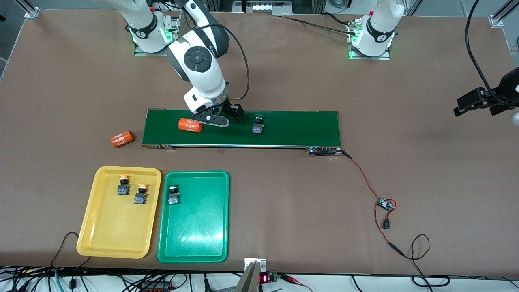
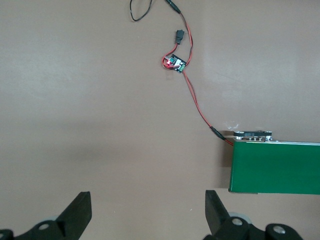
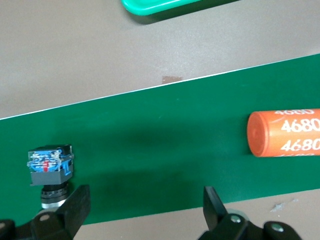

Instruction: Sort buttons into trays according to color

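3 of 4 sorted: two yellow buttons (image 1: pixel 123 185) in yellow tray (image 1: pixel 117 243), one green in green tray (image 1: pixel 194 243); last green button (image 1: pixel 258 125) sits on conveyor belt (image 1: pixel 292 129), right gripper (image 1: pixel 227 115) over belt w/ jaws spread, empty; left gripper (image 2: pixel 147 212) waits, also spread, empty.

Right wrist view: the orange cylinder with white print (image 3: pixel 285 134) runs off the picture's edge, its print partly cut. The green plastic tray (image 3: pixel 165 7) shows only a rim corner. The dark-capped push-button switch (image 3: pixel 50 172) has its cap partly hidden by a gripper finger.

Left wrist view: the long dark green conveyor belt (image 2: pixel 275 167) is cut off; only one end shows.

Front view: switch markings too small to read.
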